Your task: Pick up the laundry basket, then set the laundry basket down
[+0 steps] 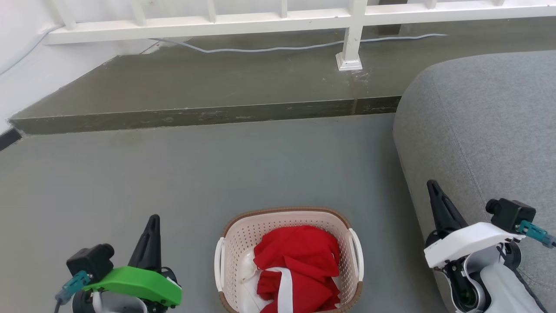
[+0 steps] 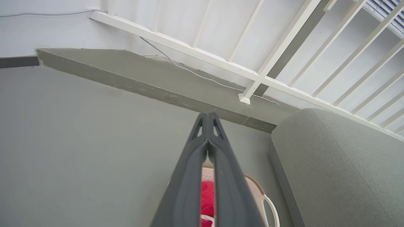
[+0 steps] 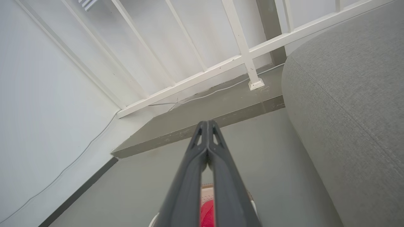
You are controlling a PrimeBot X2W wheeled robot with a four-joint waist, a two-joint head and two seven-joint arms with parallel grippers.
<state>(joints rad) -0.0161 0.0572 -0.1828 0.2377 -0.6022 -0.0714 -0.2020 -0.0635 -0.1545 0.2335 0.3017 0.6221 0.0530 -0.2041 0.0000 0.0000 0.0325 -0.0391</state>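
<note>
On my head feed the laundry basket, a cream-pink rounded-rectangular tub of perforated plastic with a brown woven-look rim, sits on the smooth grey floor at bottom centre, its near end cut off by the frame edge. A white loop handle curves off the side toward my left arm, and its twin off the other. Inside lies a crumpled red cloth crossed by a white fabric band. The left gripper, above a glossy green wrist cover, stands well apart from the basket on its left, its two long dark fingers pressed flat together on nothing. The left wrist feed shows the same gripper with tips meeting in a narrow point. The right gripper, on a white cover, is likewise pinched together and empty, standing in front of a rounded grey woven-fabric sofa; the right wrist feed shows its tips touching. Beyond the floor, a raised, scuffed concrete step carries a white slatted railing and a thin pale cable.
</note>
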